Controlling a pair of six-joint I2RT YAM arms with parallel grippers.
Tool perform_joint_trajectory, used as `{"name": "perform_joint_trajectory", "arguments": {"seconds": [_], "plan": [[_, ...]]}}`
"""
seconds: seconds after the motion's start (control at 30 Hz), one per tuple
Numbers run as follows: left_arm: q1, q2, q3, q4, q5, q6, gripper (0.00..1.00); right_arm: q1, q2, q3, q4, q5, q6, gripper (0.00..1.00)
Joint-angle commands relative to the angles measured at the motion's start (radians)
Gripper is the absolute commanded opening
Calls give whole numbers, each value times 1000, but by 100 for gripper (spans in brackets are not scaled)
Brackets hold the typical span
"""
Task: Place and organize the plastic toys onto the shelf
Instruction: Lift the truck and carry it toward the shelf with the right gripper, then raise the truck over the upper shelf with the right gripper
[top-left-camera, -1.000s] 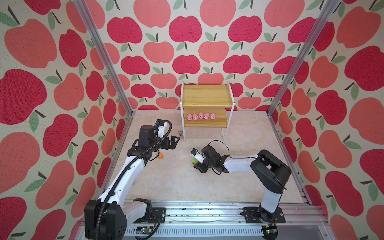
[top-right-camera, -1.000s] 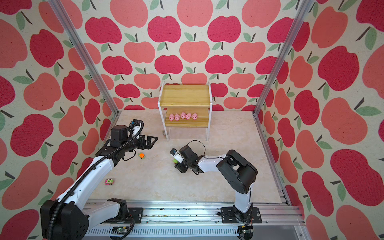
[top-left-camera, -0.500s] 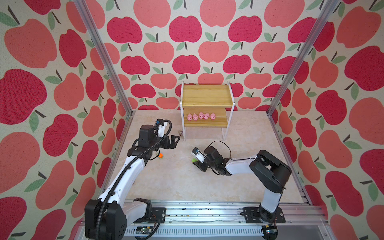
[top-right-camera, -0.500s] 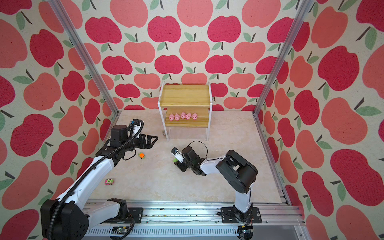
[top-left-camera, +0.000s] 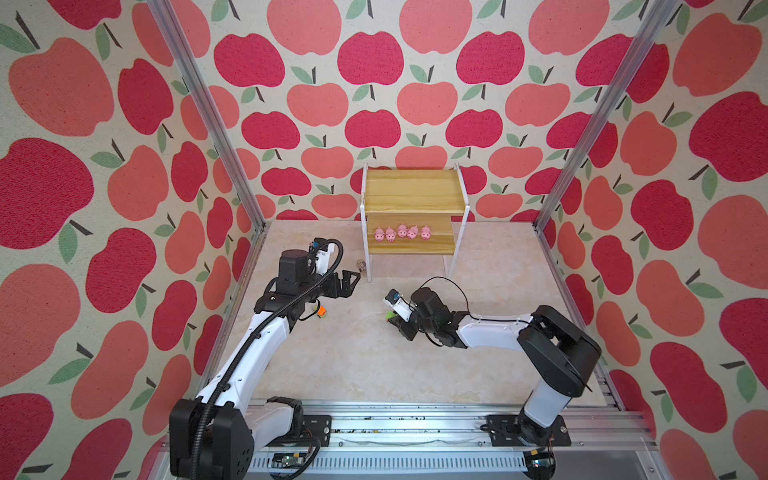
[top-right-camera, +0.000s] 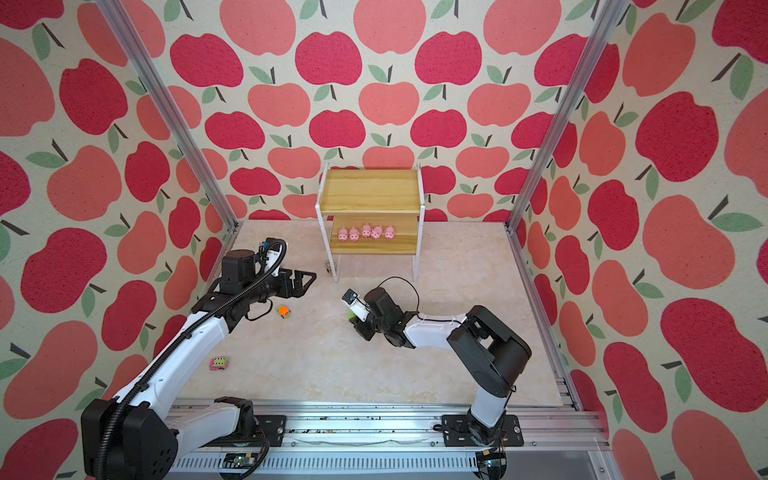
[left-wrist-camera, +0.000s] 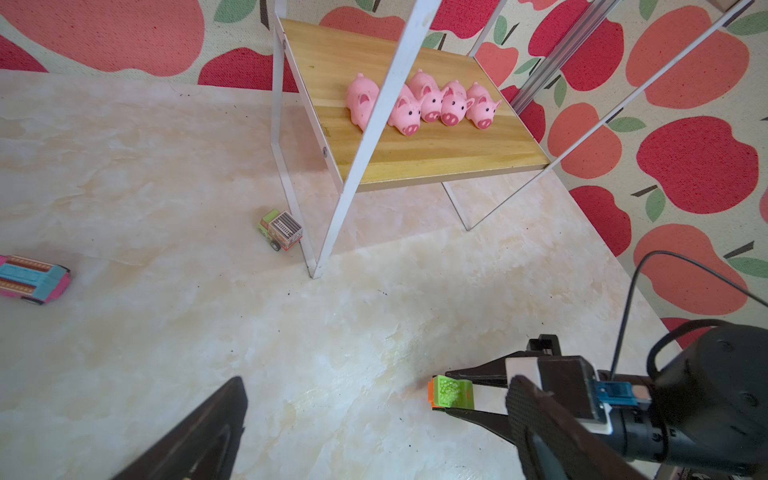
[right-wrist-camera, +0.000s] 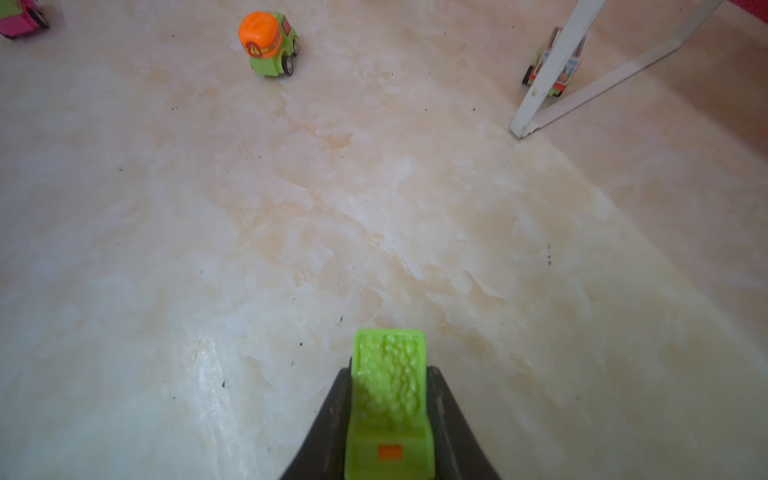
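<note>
The shelf (top-left-camera: 411, 195) (top-right-camera: 370, 193) stands at the back wall, with several pink pigs (top-left-camera: 401, 232) (top-right-camera: 365, 232) (left-wrist-camera: 424, 104) in a row on its lower board. Its upper board is bare. My right gripper (top-left-camera: 392, 318) (top-right-camera: 353, 318) (right-wrist-camera: 388, 399) is just above the floor mid-table, shut on a green truck (left-wrist-camera: 451, 392) (right-wrist-camera: 388, 386); both fingers press its sides. My left gripper (top-left-camera: 353, 282) (top-right-camera: 305, 282) (left-wrist-camera: 376, 382) hovers left of the shelf, open and holding nothing.
On the floor lie an orange-and-green mixer truck (top-left-camera: 321, 311) (top-right-camera: 284, 311) (right-wrist-camera: 268, 43), a pink truck (top-right-camera: 218, 363) (left-wrist-camera: 31, 278), and a small box truck (top-left-camera: 360, 264) (left-wrist-camera: 280, 230) (right-wrist-camera: 552, 62) against the shelf's front left leg (left-wrist-camera: 316, 266).
My right gripper's jaws have come together onto the green truck. The left arm has stayed still.
</note>
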Motion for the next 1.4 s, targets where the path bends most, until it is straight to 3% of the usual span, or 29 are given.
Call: {"name": "perform_joint_trajectory", "arguments": {"seconds": [0.0,0.17,0.33,0.6,0.9,1.2,1.37], "plan": [[4,-38,-6,19,0,-10,99,8,-136,108,-174,69,46,21],[4,-63,-1,19,-13,-28,100,4,-268,302,-422,197,64,21],[-9,-102,9,15,-13,-38,100,-32,-269,582,-631,317,82,21],[-146,-114,30,-47,-96,51,99,-143,-60,1013,-804,457,96,22],[-220,-100,28,-72,-120,76,98,-271,222,1383,-958,488,163,23],[-233,-79,30,-69,-105,69,98,-312,354,1528,-1006,546,185,24],[-235,-79,29,-69,-110,70,98,-323,363,1531,-997,556,191,24]]}}
